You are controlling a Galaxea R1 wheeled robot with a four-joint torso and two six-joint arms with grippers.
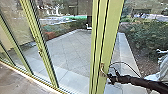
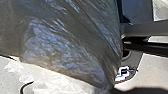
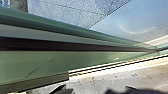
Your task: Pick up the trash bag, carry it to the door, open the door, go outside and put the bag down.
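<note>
Head view: at the lower left of the frame lies brown floor point(image 1: 12, 81), bordered by a pale sill point(image 1: 37, 81) that slants down toward the bottom centre. Slim green bars point(image 1: 15, 48) cross the left side, all tilted, with glass between them and a beige wall beyond at the upper left. A thicker green post point(image 1: 37, 37) follows, a small fitting point(image 1: 40, 52) about halfway down it. Through the glass, a paved yard point(image 1: 67, 52) spreads over the middle of the frame, with low shrubs point(image 1: 58, 28) behind it. Right of centre, a broad, grooved door frame point(image 1: 110, 32) runs from the upper edge to the lower, carrying a metal handle point(image 1: 102, 69) low down. The right gripper point(image 1: 110, 79) is at that handle, its dark arm reaching in from the lower right; whether it is spread, pressed together or pinching the handle, I cannot tell. A thin cable point(image 1: 126, 64) arcs above the arm. Bushes point(image 1: 147, 37) take the upper right, and something pale and crumpled point(image 1: 162, 63) sits at the right edge.

Left wrist view: the trash bag point(image 2: 65, 47), thin, dark and see-through, hangs close to the camera in front of pale plastic point(image 2: 45, 77). The left gripper's state I cannot tell.

Right wrist view: the door frame's green face is close up, with paving beyond.
</note>
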